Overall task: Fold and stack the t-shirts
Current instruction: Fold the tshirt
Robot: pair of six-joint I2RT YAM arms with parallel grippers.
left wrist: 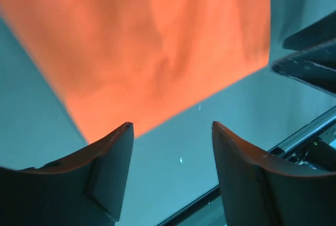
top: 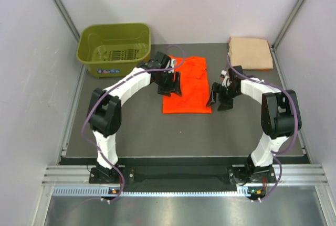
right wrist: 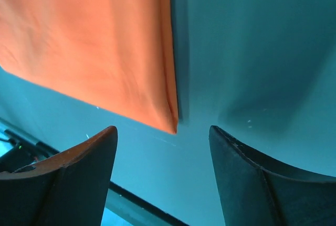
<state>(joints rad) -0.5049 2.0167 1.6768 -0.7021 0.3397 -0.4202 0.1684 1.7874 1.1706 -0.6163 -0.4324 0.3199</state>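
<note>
Left gripper (top: 170, 86) hides the left edge of the orange t-shirt (top: 188, 87) from above, and both wrist views crop it. It lies mid-table, a folded oblong, long axis near to far. Peach-tan t-shirt (top: 250, 53) sits folded, far right. Right gripper (top: 219, 101) is just right of the orange. Both jaws apart, empty. Dark grey table (top: 157, 131), pale walls, olive basket (top: 114, 47) far left.

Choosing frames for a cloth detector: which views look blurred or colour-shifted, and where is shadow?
Top external: sharp, evenly lit, neutral colours on the orange t-shirt. Left wrist: shirt blurred and smeared, table tinted teal. Right wrist: same teal cast, shirt edge crisper, dark shadow strip beside it.
</note>
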